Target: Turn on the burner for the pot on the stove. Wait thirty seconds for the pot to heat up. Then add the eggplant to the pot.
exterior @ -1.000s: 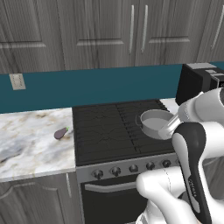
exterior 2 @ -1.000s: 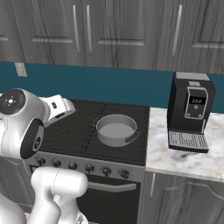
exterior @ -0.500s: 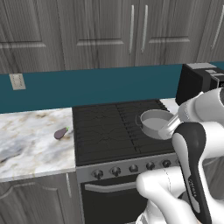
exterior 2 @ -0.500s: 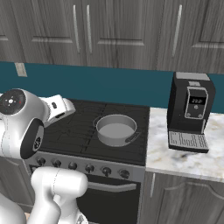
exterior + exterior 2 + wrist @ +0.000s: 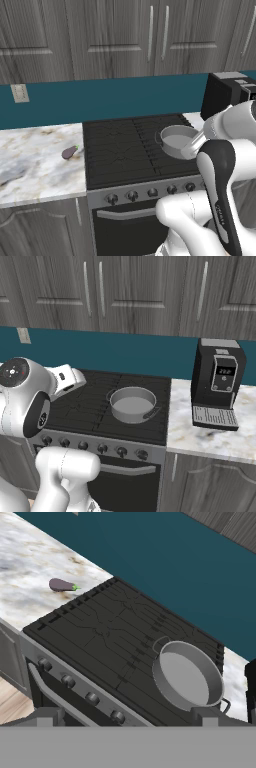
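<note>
Marble tabletop [image 5: 30,165] to either side of the stove [image 5: 130,150], teal backsplash and grey cabinets behind it. Pot [image 5: 132,404] on the stove's right side, eggplant [image 5: 69,152] on the tabletop just left of the stove, coffee machine [image 5: 217,383] right of it, white arm partly across the pot in the left base view. Tool [image 5: 125,719] spread wide and empty above the stove's knobs; nothing moved since a second ago.

pot [image 5: 132,404] on stove [image 5: 95,406] right side | eggplant [image 5: 69,152] on counter [image 5: 30,160] left of stove
</note>
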